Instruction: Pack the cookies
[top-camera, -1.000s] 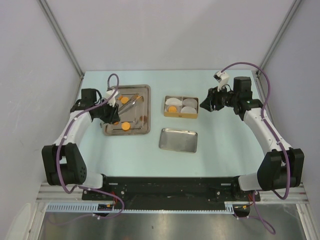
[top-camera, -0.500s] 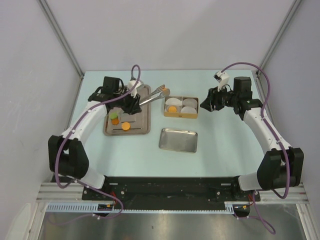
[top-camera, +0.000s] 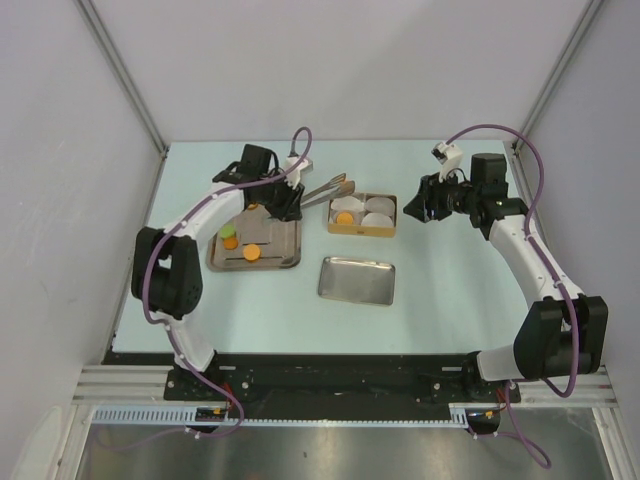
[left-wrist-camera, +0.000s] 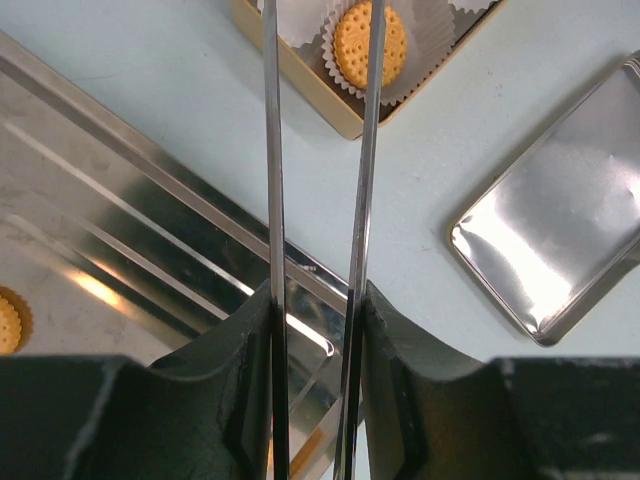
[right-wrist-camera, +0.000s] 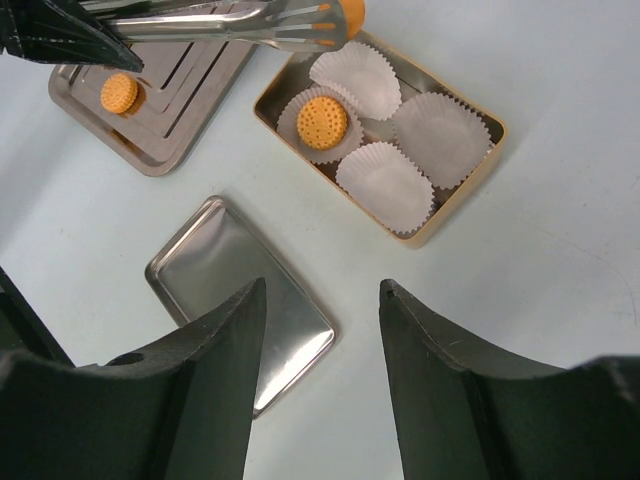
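The cookies are small flat round discs with a scalloped rim and a grid of pinholes. Most are bright orange and one is light green.

One orange cookie (right-wrist-camera: 322, 122) sits in one of the white pleated paper liners (right-wrist-camera: 440, 135), in the 7 o'clock cell of the shallow gold rectangular box (top-camera: 362, 232). A second orange cookie (right-wrist-camera: 350, 14) is pinched between the tips of the long metal tongs (top-camera: 325, 190), at the box's 11 o'clock edge.

The ribbed steel tray (top-camera: 280, 255) lies on the pale green surface (top-camera: 450, 290) at 9 o'clock from the box. On it I see a third orange cookie (top-camera: 251, 252) and the light green cookie (top-camera: 230, 231), with another orange one just at its 6 o'clock side. A small shiny steel pan (top-camera: 356, 280) lies at 6 o'clock from the box.

My left gripper (left-wrist-camera: 315, 320) is clamped on the handle end of the tongs, squeezing the two arms together. My right gripper (right-wrist-camera: 322, 290) hangs at 3 o'clock from the box with its jaws spread, gripping nothing.

A second ago the left gripper and the tongs were low over the middle of the tray. Since then the arm has swung toward 3 o'clock and carried the tongs past the tray's edge to the box. The green cookie was hidden under that arm and now shows. The right arm, the box and the pan have not moved.
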